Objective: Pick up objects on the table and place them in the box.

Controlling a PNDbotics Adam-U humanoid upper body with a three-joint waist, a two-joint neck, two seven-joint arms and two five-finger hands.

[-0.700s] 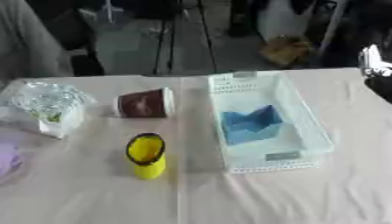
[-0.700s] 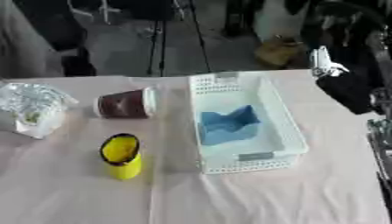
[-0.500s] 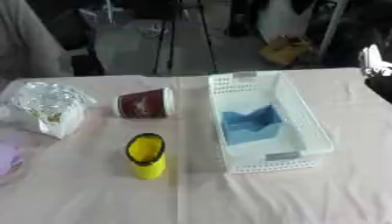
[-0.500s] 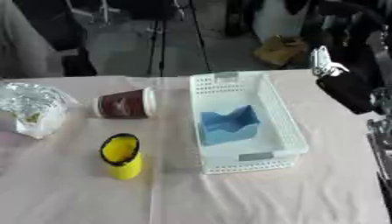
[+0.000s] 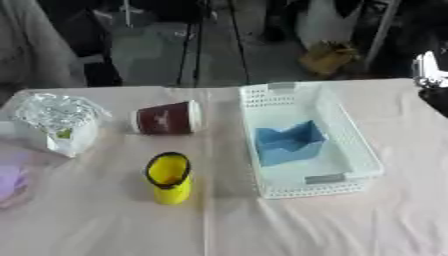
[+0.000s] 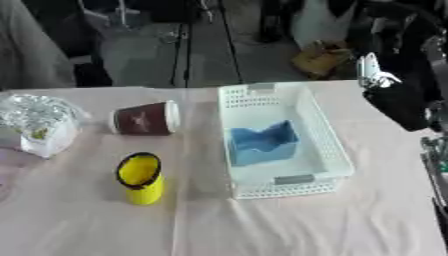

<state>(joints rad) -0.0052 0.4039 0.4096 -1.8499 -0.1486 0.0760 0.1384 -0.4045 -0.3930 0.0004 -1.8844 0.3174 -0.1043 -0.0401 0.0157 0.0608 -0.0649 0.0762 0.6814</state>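
Nothing moved — cup (image 5: 165, 118) far from right hand (image 6: 398, 100)

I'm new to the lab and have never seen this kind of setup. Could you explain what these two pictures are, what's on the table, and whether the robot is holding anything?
Both pictures come from one stereo camera in a humanoid robot's head, looking down at its work table; the left eye and right eye views show the same moment from slightly different spots.

On the table stands a white plastic basket, the box for the task, with a blue object already inside. To its left a brown paper cup lies on its side, a yellow cup with a dark rim stands nearer the camera, and a crinkled silver bag sits further left. Something purple shows at the left edge.

The dark machinery at the right edge of the right eye view is the robot's right arm; its hand, with white fingers, is raised above the table. Nothing appears to be held.
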